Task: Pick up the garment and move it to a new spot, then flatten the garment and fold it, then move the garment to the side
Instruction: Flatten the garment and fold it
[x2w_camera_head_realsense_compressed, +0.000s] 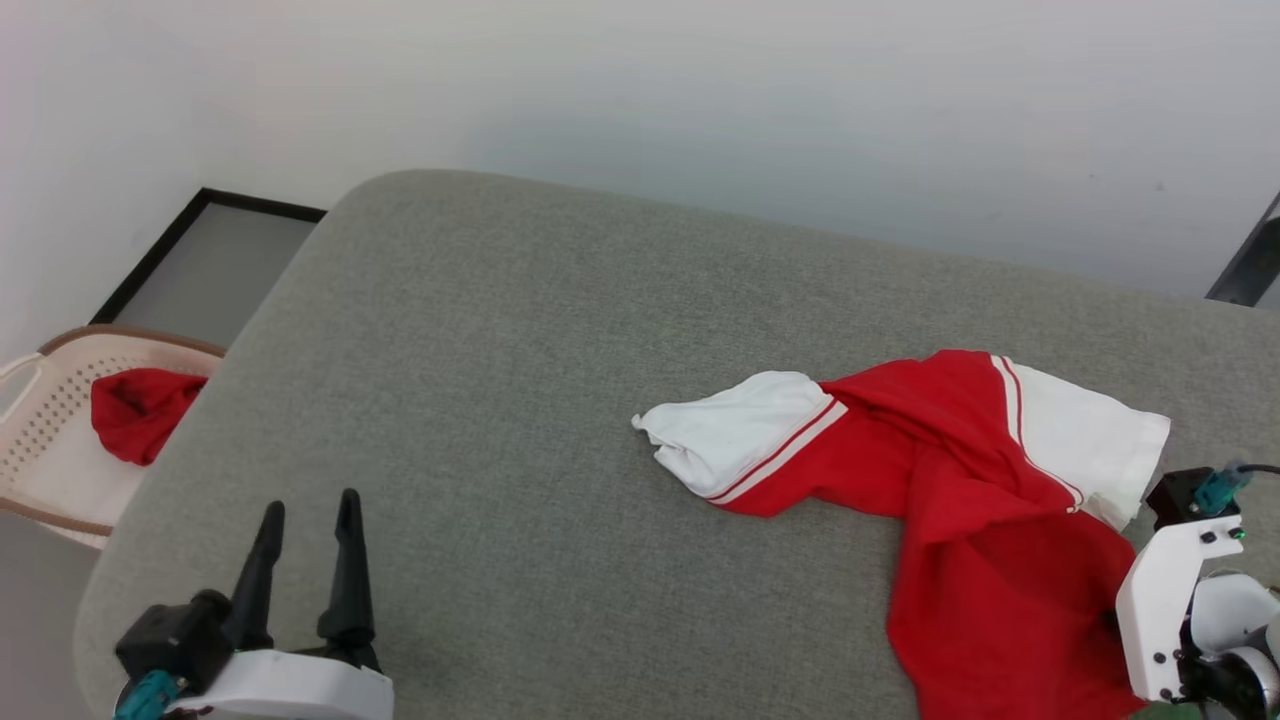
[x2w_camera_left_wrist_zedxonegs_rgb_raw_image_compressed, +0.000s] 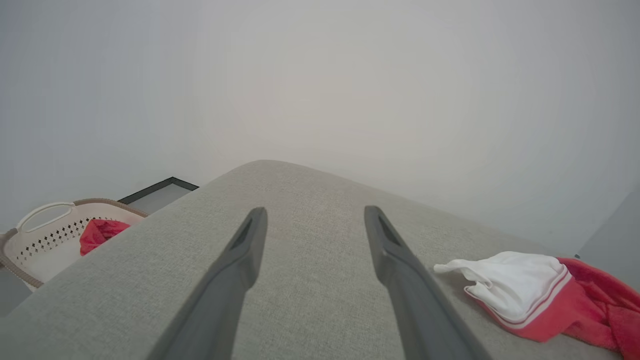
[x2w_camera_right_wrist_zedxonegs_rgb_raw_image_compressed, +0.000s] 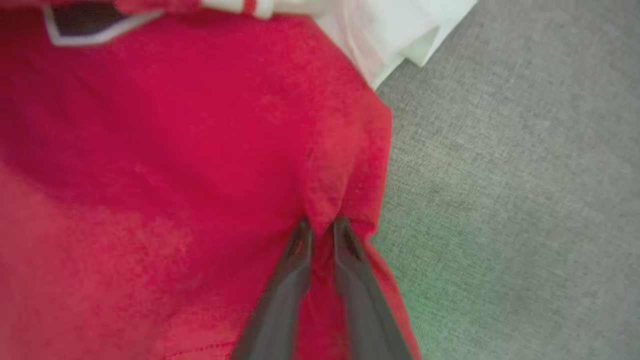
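A broad grey fabric-covered cushion (x2w_camera_head_realsense_compressed: 520, 330) with rounded corners takes up most of the room in front, its weave fine and even. Off its left edge, lower down, stands a cream plastic laundry basket (x2w_camera_head_realsense_compressed: 40, 420) with a brown rim, a pale handle and a perforated wall. A plain red cloth (x2w_camera_head_realsense_compressed: 135, 410) lies crumpled inside it. Beyond the basket a black-framed grey panel (x2w_camera_head_realsense_compressed: 215, 260) sits by the plain white wall (x2w_camera_head_realsense_compressed: 700, 90)
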